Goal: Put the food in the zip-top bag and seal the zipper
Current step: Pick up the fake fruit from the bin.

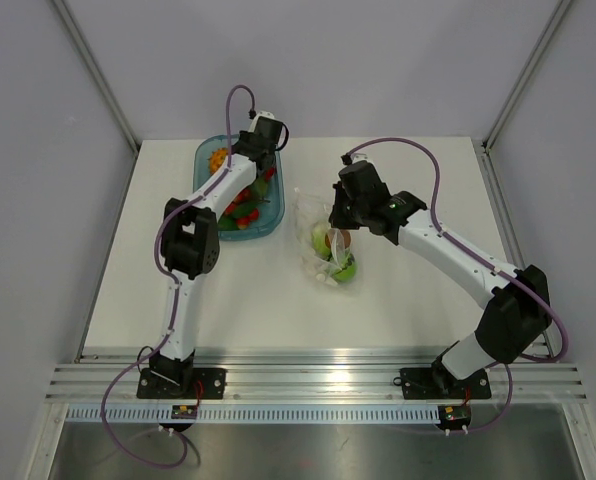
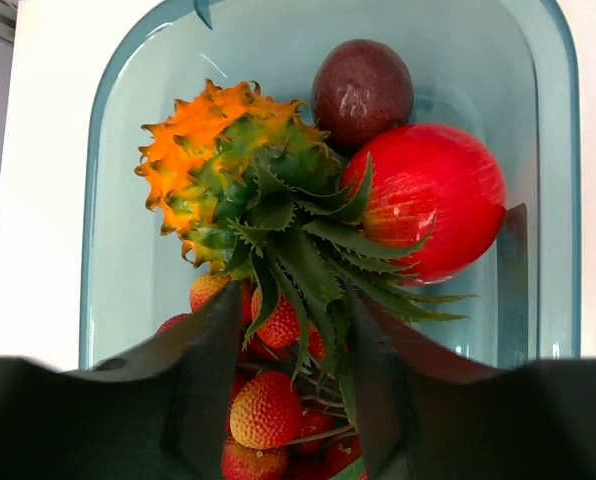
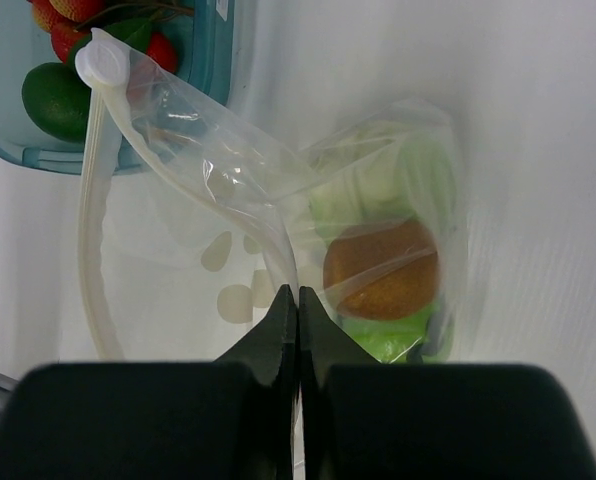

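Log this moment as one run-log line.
left gripper: jaws around leafy crown in blue tray | right gripper: jaws shut on zip-top bag | kiwi bagged

Looking like a robotics lab test cell: grey panels (image 1: 58, 200) w/ metal struts (image 1: 98, 75) enclosing white table (image 1: 278, 310), alu rail (image 1: 318, 378) running along table's near edge, carrying both arm bases (image 1: 183, 385).

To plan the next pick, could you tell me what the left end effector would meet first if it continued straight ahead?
Probably the green spiky leaves between its fingers, then the orange horned fruit; depth is unclear.
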`<state>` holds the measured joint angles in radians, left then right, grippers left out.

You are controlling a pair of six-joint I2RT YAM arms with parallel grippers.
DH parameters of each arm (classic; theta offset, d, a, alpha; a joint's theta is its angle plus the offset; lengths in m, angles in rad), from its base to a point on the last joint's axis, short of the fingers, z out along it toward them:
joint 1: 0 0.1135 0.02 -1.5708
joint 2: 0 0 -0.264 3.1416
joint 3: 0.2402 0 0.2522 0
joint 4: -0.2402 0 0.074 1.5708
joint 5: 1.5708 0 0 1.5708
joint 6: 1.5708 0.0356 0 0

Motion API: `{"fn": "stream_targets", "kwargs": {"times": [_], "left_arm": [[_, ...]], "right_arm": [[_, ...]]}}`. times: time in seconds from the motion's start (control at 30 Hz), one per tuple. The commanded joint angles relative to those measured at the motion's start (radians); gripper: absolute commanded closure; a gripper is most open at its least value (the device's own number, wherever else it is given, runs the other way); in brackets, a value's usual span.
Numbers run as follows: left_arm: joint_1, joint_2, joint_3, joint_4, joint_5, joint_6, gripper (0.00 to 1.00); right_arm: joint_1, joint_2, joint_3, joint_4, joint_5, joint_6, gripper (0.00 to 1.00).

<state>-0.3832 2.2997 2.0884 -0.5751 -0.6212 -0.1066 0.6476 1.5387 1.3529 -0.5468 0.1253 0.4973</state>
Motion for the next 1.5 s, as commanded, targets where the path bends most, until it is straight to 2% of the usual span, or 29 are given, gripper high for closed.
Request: {"fn": "stream_targets", "kwargs": {"times": [0.0, 0.07, 0.1, 0.13, 0.17, 0.37, 0.73, 0.9, 1.1, 1.13, 1.2, 1.23, 1.3, 1.33, 1.4, 1.47], "left_arm": [[0.013, 0.012, 0.044, 0.04, -0.009, 0.007, 0.61], [0.018, 0.021, 0.051, 0.037, -0.003, 0.002, 0.74], [0.02, 0.024, 0.058, 0.031, -0.003, -0.001, 0.88], [0.021, 0.024, 0.062, 0.024, -0.003, -0.005, 0.96], [0.021, 0.023, 0.068, 0.02, -0.006, -0.008, 1.0], [0.026, -0.045, 0.07, -0.002, -0.046, -0.03, 1.0], [0.059, -0.31, -0.017, 0.004, 0.038, -0.068, 1.0], [0.078, -0.42, -0.031, -0.08, 0.125, -0.114, 1.0], [0.083, -0.649, -0.063, -0.25, 0.441, -0.234, 1.0], [0.089, -0.689, -0.091, -0.25, 0.571, -0.276, 1.0], [0.09, -0.812, -0.189, -0.233, 0.711, -0.32, 1.0], [0.09, -0.847, -0.223, -0.221, 0.841, -0.371, 1.0], [0.089, -0.958, -0.339, -0.157, 0.966, -0.427, 1.0], [0.089, -0.991, -0.375, -0.134, 1.086, -0.48, 1.0], [0.089, -1.06, -0.434, -0.106, 1.139, -0.521, 1.0], [0.089, -1.094, -0.485, -0.033, 1.254, -0.605, 1.0]], "right_arm": [[-0.003, 0.006, 0.025, 0.021, -0.007, -0.006, 1.0], [-0.003, 0.005, 0.025, 0.019, -0.006, -0.006, 1.0], [-0.003, 0.006, 0.025, 0.019, -0.006, -0.006, 1.0], [-0.003, 0.008, 0.025, 0.019, -0.006, -0.005, 1.0], [-0.003, 0.006, 0.025, 0.019, -0.004, -0.005, 1.0], [-0.003, 0.005, 0.025, 0.021, -0.006, 0.001, 1.0], [-0.002, -0.025, 0.002, 0.019, -0.003, 0.015, 1.0], [-0.003, -0.037, -0.008, 0.019, 0.013, 0.009, 1.0], [-0.005, -0.026, 0.014, 0.007, 0.042, -0.008, 1.0], [-0.005, -0.025, 0.014, 0.01, 0.043, -0.008, 1.0], [-0.006, -0.029, 0.012, 0.016, 0.046, -0.003, 1.0], [-0.006, -0.029, 0.011, 0.019, 0.046, -0.003, 1.0], [-0.009, -0.032, 0.008, 0.022, 0.046, 0.001, 1.0], [-0.009, -0.034, 0.006, 0.024, 0.045, 0.003, 1.0], [-0.011, -0.035, 0.009, 0.024, 0.043, 0.006, 1.0], [-0.011, -0.037, 0.008, 0.025, 0.042, 0.007, 1.0]]}}
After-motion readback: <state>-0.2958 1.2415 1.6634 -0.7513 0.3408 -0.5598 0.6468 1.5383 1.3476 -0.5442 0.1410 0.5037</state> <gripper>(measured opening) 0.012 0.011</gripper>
